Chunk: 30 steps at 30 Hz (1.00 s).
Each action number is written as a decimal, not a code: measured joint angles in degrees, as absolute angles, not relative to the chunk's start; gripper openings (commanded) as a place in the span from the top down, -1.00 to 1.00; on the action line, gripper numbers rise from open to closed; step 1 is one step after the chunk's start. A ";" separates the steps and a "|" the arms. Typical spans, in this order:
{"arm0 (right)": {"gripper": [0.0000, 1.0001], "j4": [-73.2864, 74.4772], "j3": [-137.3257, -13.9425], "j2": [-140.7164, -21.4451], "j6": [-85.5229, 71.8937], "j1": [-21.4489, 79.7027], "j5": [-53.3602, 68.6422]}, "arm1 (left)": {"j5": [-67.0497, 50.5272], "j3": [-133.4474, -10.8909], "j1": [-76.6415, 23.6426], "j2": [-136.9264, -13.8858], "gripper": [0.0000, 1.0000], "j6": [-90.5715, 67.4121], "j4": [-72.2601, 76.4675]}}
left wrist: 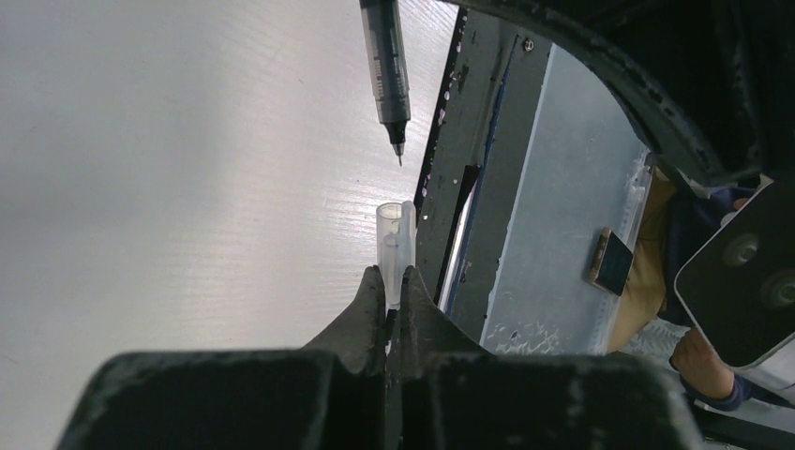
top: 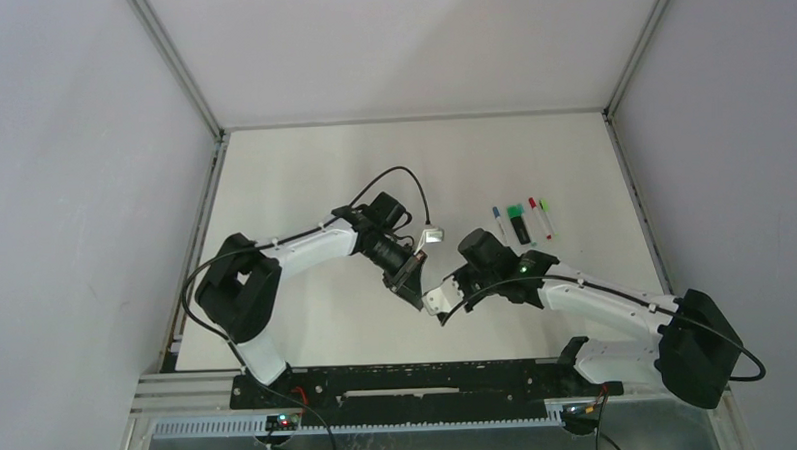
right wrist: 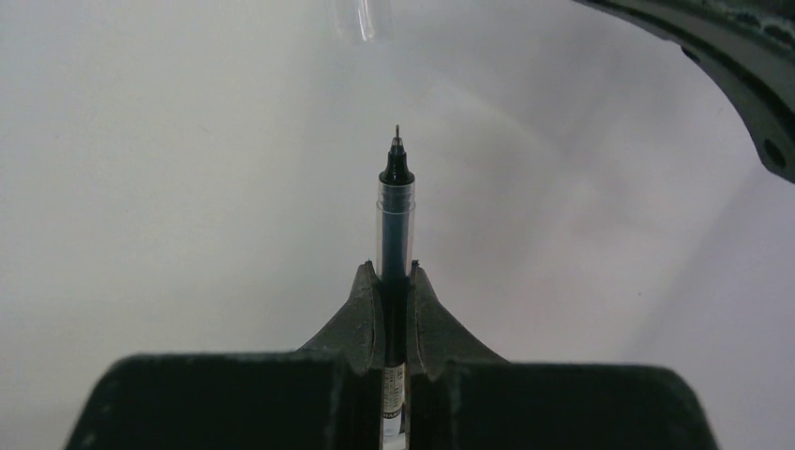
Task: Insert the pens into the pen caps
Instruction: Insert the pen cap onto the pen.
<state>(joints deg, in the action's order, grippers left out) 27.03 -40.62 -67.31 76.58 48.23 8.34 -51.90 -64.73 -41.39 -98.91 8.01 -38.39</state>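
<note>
My left gripper (left wrist: 394, 273) is shut on a clear pen cap (left wrist: 395, 242), whose open end points away from the fingers. My right gripper (right wrist: 395, 270) is shut on a thin black pen (right wrist: 395, 211) with its needle tip forward. In the left wrist view that pen (left wrist: 386, 66) comes in from the top, its tip a short way from the cap's mouth and apart from it. The cap (right wrist: 361, 19) shows faintly at the top of the right wrist view. From above, both grippers (top: 413, 285) (top: 435, 306) meet at the table's middle. More pens (top: 519, 221) lie in a row at the right.
The white table (top: 302, 168) is walled by grey panels on three sides. A black rail (top: 420, 382) runs along the near edge under both arm bases. A small white block (top: 434, 235) hangs on the left arm's cable near the grippers.
</note>
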 measured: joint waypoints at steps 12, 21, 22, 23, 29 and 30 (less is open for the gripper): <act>1.00 26.98 -40.62 -68.34 76.58 50.92 7.51 | -51.92 -64.73 -41.41 -99.39 1.00 7.99 -38.35; 1.00 26.92 -40.62 -68.82 76.55 52.01 7.05 | -52.29 -64.73 -41.41 -99.39 1.00 7.99 -38.35; 1.00 26.89 -40.62 -68.88 76.55 52.14 6.92 | -52.38 -64.73 -41.41 -99.39 1.00 7.99 -38.35; 1.00 26.89 -40.62 -68.99 76.53 52.23 6.90 | -52.47 -64.73 -41.41 -99.39 1.00 7.99 -38.35; 1.00 26.72 -40.62 -69.34 76.38 52.75 6.46 | -52.77 -64.73 -41.41 -99.48 1.00 7.99 -38.35; 1.00 26.70 -40.62 -69.34 76.34 52.82 6.44 | -52.77 -64.73 -41.45 -99.53 1.00 7.99 -38.35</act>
<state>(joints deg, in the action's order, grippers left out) 26.70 -40.62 -69.34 76.34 52.82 6.44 -52.77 -64.73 -41.45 -99.53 7.99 -38.35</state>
